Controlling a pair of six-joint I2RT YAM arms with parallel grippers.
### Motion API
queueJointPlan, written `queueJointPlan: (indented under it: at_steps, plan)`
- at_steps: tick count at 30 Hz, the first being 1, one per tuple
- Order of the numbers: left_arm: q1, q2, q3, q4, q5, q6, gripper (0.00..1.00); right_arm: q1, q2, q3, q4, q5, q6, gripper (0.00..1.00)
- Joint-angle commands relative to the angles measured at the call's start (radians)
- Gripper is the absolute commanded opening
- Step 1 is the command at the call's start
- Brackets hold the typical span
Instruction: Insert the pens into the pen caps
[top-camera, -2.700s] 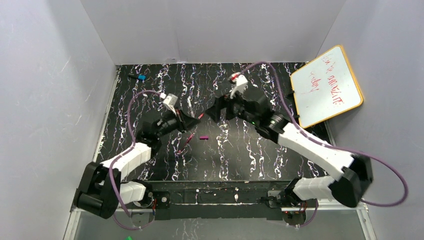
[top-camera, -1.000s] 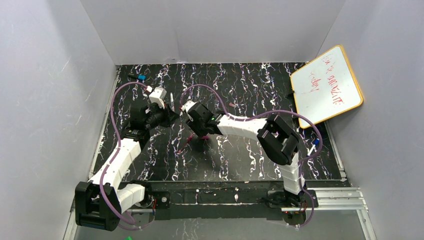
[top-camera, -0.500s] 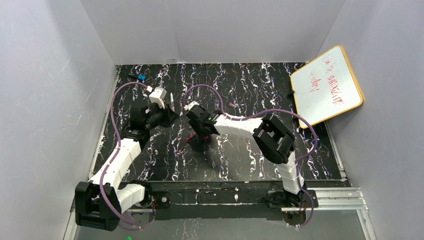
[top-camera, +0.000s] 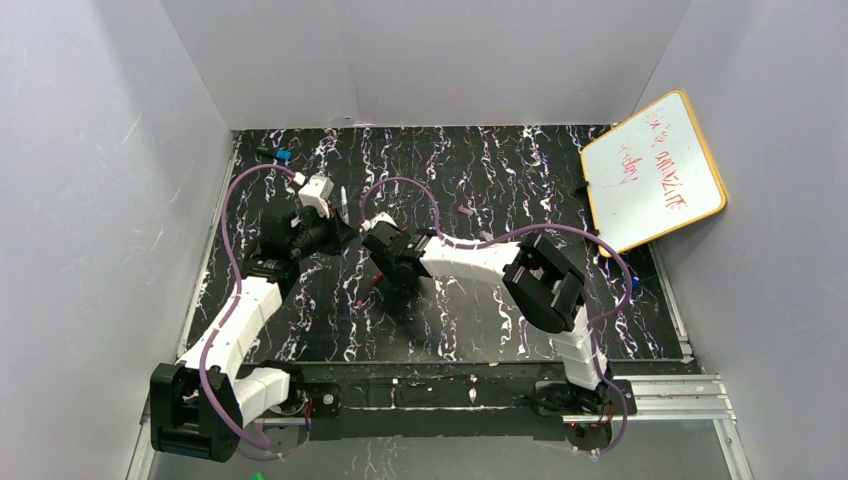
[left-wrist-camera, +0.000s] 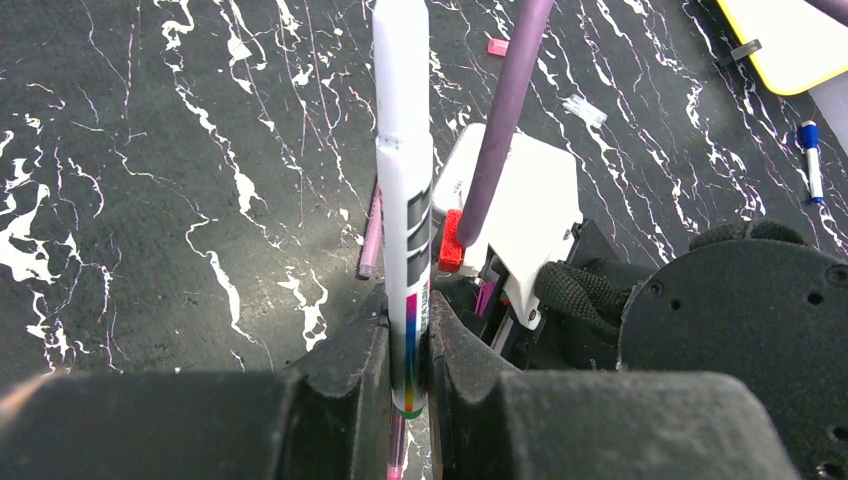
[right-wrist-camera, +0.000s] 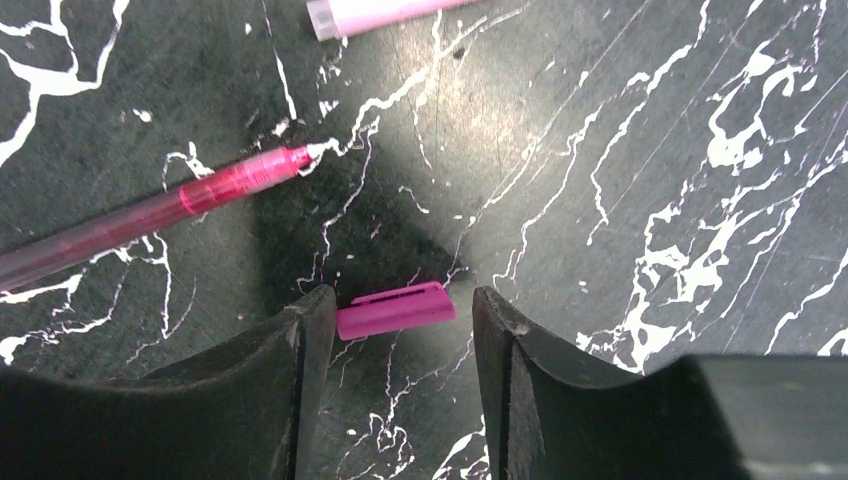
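Right gripper (top-camera: 396, 272) now nearer arm bases than half second ago, jaws parted wider. Magenta pen cap (right-wrist-camera: 393, 309) flat between its fingers, ungrasped, one end at one finger. Red pen (right-wrist-camera: 150, 220) just ahead. Left gripper (left-wrist-camera: 408, 340) clenched on whitish pen (left-wrist-camera: 402, 150), which projects forward.

Black marbled tabletop (top-camera: 500, 170), yellow-framed whiteboard (top-camera: 652, 170) far right, blue-and-black item (top-camera: 278, 154) far left

Tabletop (top-camera: 470, 320): black, veined with white.
Left of middle: magenta cap (right-wrist-camera: 395, 308) lying flat; red pen (right-wrist-camera: 150, 215) near it, apart; pink pen (right-wrist-camera: 380, 12) a little beyond.
Far left corner: blue-and-black item (top-camera: 278, 154).
Far half: pink cap (left-wrist-camera: 497, 46), clear cap (left-wrist-camera: 583, 109), apart.
Right edge: tilted whiteboard (top-camera: 652, 170); blue-capped marker (left-wrist-camera: 812, 165).
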Motion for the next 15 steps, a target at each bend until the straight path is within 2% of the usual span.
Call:
queueJointPlan:
  at_steps: [1, 9, 12, 15]
  plan:
    - [0.004, -0.02, 0.007, -0.014, 0.007, 0.014, 0.0, 0.004, 0.009, 0.028, -0.062, 0.039, 0.059, 0.62]
    - [0.005, -0.014, 0.007, -0.015, 0.009, 0.012, 0.0, 0.005, 0.014, 0.018, -0.073, 0.067, 0.1, 0.69]
    - [0.004, -0.015, 0.007, -0.017, 0.009, 0.012, 0.0, 0.005, 0.026, 0.031, -0.08, 0.06, 0.118, 0.69]
    - [0.004, -0.011, 0.007, -0.019, 0.007, 0.012, 0.0, 0.005, 0.045, 0.054, -0.117, 0.061, 0.151, 0.65]
